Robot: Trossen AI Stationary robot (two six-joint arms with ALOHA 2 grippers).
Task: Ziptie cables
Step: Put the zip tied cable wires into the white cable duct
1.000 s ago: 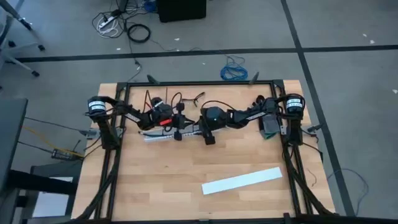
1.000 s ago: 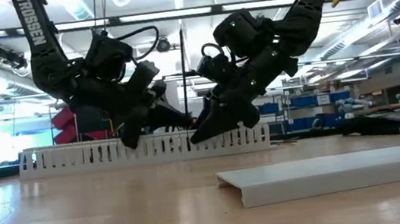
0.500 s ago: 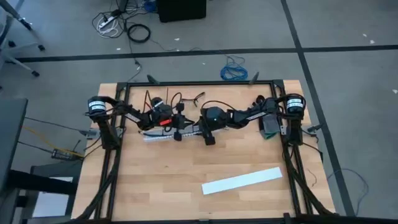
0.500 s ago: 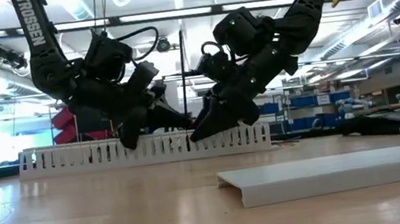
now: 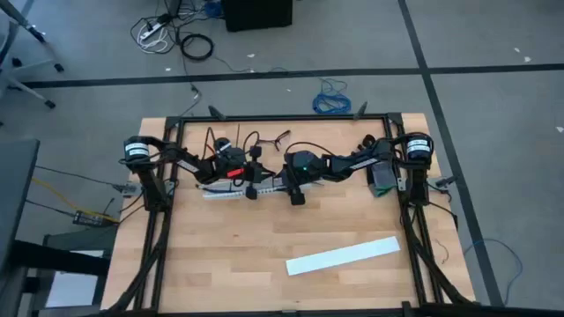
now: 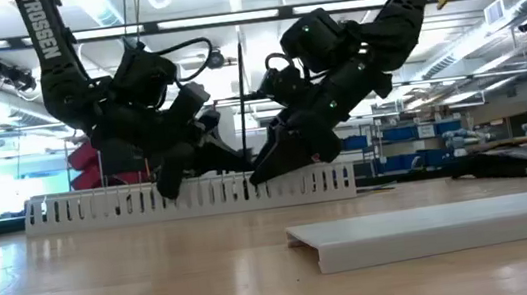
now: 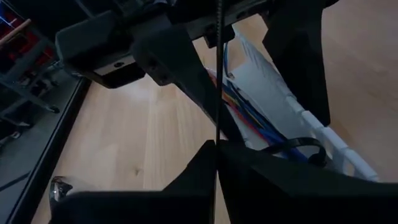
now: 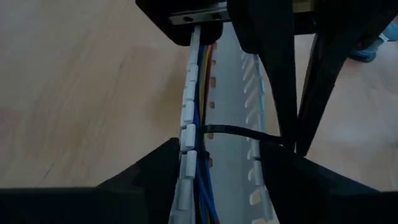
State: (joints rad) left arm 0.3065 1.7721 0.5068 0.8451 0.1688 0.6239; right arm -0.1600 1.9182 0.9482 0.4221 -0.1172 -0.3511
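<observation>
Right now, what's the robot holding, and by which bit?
The left gripper pinches the black zip tie by its long tail. Whether the right gripper over the white duct grips anything, I cannot tell.

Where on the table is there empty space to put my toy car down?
The widest bare wood lies between the white slotted strip and the flat white cover, plus the near-left corner of the table. It is crowded at the far side, where the left gripper and right gripper work over the cables in the strip.
</observation>
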